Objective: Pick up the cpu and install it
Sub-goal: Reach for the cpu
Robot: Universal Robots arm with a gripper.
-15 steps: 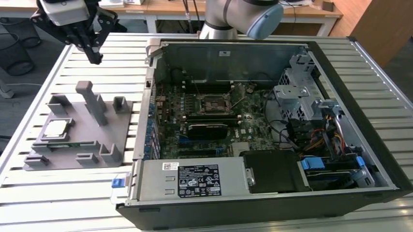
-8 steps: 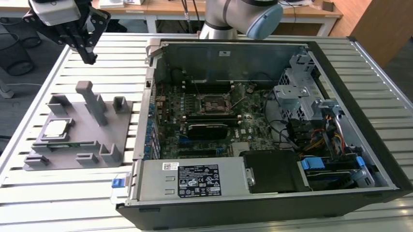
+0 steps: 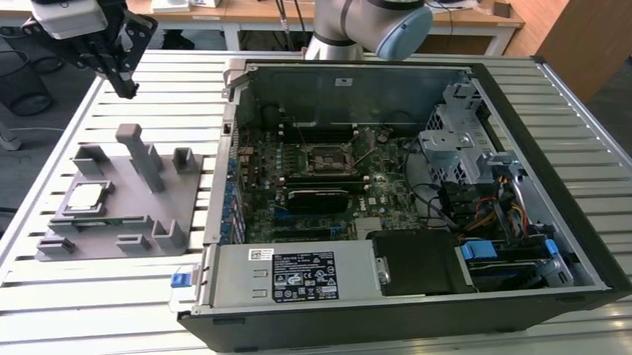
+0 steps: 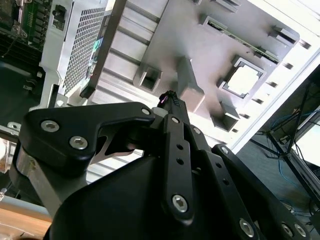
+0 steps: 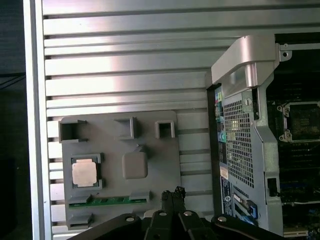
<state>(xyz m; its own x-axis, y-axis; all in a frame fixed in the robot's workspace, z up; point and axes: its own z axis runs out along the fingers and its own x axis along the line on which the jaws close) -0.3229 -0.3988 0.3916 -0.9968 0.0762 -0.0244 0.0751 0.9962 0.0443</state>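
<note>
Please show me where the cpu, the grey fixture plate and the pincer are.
cpu [image 5: 83,172]: first wrist view, middle of its silver top.
grey fixture plate [image 5: 162,166]: first wrist view, bare flat surface.
pincer [image 3: 126,89]: exterior view, between its fingertips.

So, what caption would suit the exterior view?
Tool hovers near the grey fixture holding the cpu, beside an open computer case.

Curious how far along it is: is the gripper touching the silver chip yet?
Apart. The exterior view shows the gripper hanging in the air, well clear of the cpu.

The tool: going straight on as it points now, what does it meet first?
Likely the grey fixture plate, beside its tall post, not the cpu; the tool is high above, so depth is unclear.
</note>
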